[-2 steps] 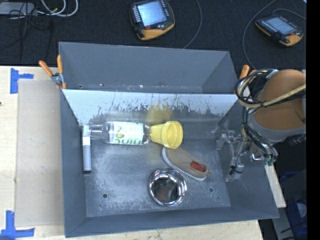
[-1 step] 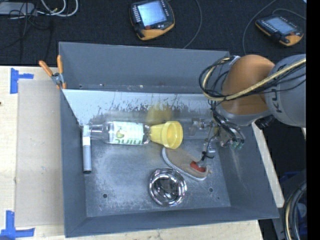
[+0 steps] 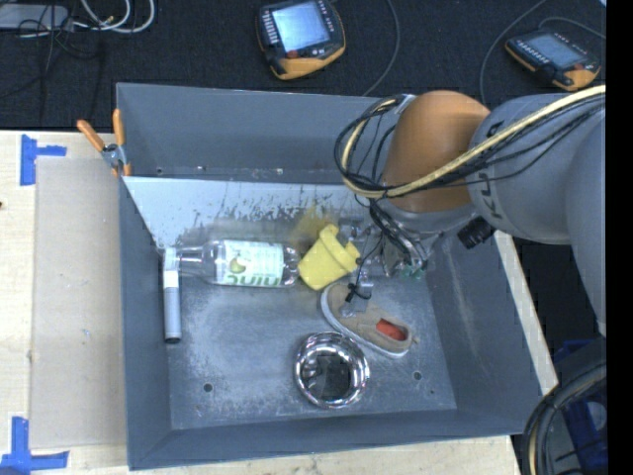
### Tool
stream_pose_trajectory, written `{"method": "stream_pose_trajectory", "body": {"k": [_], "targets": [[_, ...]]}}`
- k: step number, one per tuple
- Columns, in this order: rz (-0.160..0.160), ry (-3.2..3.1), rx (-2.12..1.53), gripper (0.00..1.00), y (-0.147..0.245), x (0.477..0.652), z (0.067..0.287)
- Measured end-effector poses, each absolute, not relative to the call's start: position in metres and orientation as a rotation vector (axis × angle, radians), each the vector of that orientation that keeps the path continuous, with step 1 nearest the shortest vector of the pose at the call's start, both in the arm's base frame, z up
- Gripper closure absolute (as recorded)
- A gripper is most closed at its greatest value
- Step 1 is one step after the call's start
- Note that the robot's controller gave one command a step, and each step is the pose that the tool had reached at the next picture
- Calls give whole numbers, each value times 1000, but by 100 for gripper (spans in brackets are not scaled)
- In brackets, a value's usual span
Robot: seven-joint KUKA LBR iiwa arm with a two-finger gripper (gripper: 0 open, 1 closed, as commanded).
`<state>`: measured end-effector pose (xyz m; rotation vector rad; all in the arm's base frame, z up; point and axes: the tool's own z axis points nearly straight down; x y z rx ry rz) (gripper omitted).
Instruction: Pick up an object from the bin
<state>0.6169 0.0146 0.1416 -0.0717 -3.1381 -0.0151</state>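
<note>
My gripper [image 3: 358, 290] hangs low in the right middle of the bin, under the arm's orange cover. Its tip sits just above the far-left rim of a small grey shoe-like thing [image 3: 378, 329] with a red patch inside. Whether it touches that rim I cannot tell. A yellow cup [image 3: 328, 258] lies right beside the gripper on its left. Nothing shows held in the gripper.
A clear plastic bottle [image 3: 242, 263] with a green label lies on its side left of the yellow thing. A grey pen-like stick [image 3: 171, 303] lies along the left wall. A shiny metal bowl [image 3: 331, 369] stands near the front wall. The arm and cables cover the bin's right rear.
</note>
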Motion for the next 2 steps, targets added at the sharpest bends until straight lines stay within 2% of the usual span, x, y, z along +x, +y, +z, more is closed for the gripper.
{"method": "stream_pose_trajectory", "body": {"k": [1,2], "targets": [[-8,-3136,-76,100,10,616,141],[-10,-2994,955,100,14,609,203]]}}
